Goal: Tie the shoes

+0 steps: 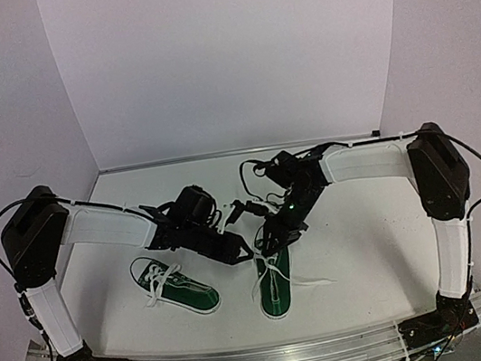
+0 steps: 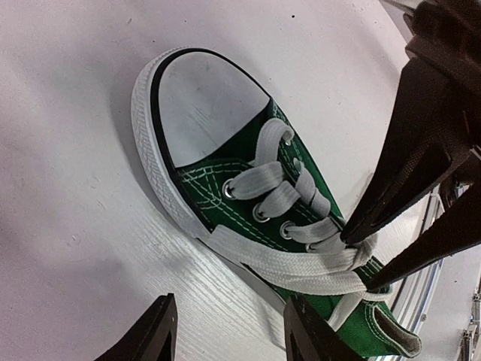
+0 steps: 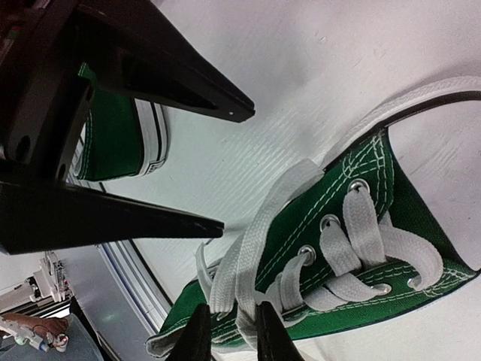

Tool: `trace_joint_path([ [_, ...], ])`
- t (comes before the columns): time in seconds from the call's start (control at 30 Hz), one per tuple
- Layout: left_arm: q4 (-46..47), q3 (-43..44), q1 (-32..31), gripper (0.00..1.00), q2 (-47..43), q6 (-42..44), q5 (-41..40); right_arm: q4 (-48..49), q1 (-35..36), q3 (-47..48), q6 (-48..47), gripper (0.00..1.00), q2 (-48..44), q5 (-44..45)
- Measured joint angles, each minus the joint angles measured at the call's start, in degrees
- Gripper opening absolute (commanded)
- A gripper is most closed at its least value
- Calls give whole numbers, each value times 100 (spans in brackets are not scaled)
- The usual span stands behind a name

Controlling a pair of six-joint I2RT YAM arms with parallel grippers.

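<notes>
Two dark green shoes with white laces lie on the white table, one on the left (image 1: 179, 286) and one in the middle (image 1: 275, 296). Both grippers meet over the middle shoe's laces. My right gripper (image 3: 233, 331) is shut on flat white lace strands (image 3: 248, 256) near the shoe's tongue; the shoe's green canvas (image 3: 338, 203) fills the right. In the left wrist view the right arm's fingers (image 2: 406, 173) pinch the lace crossing (image 2: 323, 263). My left gripper (image 2: 233, 335) stands open beside the shoe (image 2: 225, 195), bare table between its fingers and a lace end by its right finger.
The left shoe's heel (image 3: 113, 135) shows behind the left arm's black fingers (image 3: 150, 83). A metal rail (image 1: 269, 359) runs along the table's near edge. White walls (image 1: 221, 55) close the back and sides.
</notes>
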Motion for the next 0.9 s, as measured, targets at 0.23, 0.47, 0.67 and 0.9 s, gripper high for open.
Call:
trace_joint_path([
  [0.23,81,-58,19,53,0,-9,15,-83,-4,111,4,22,0,54],
  [0.47,500,-340,172,53,-28,-231,255,-74,-120,186,24,21,-2,18],
  [0.67,947,-334,273,52,-10,-441,386,-73,-256,185,53,20,-2,18],
  [0.9,1325,-78,271,45,483,-680,519,-38,-271,76,85,18,-2,15],
])
